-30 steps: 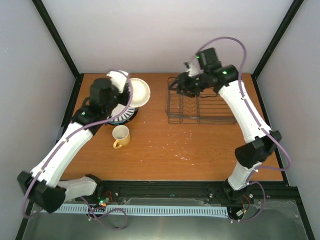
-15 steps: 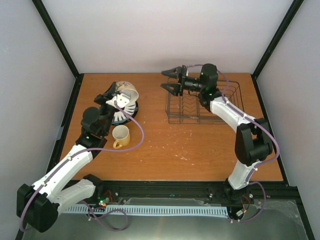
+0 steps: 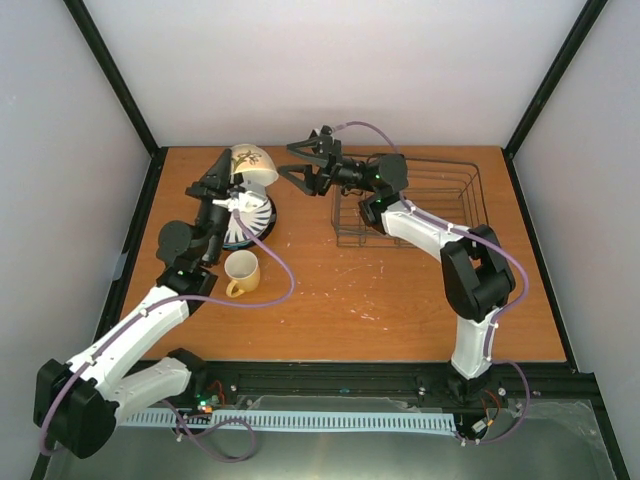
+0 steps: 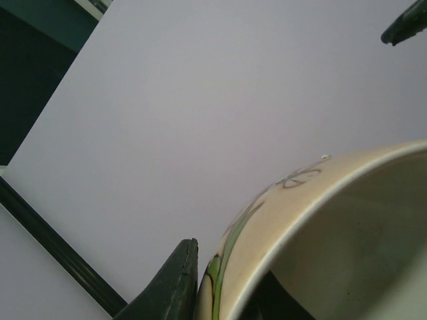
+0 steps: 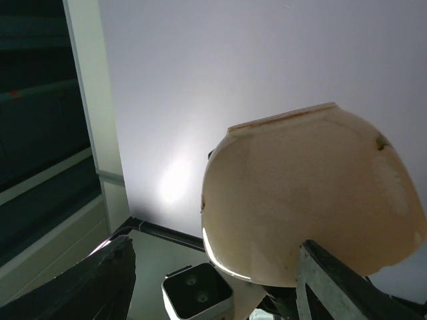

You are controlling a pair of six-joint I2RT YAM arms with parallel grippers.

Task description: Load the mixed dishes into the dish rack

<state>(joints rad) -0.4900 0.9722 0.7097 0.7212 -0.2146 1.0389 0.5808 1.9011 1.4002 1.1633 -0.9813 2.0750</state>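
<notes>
Aloft, small bowl (image 3: 254,162) in left claw (image 3: 233,168), right claw (image 3: 287,159) beside.

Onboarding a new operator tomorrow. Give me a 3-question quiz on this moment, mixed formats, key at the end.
1. True or false: the left gripper holds the bowl up off the table.
2. Which dish stands on the table with no gripper on it? A) mug B) bowl C) teal plate
3. Fill in: the right gripper, reaching toward the bowl, is ____ (open/shut).

Key: 1 true; 2 A; 3 open.
</notes>
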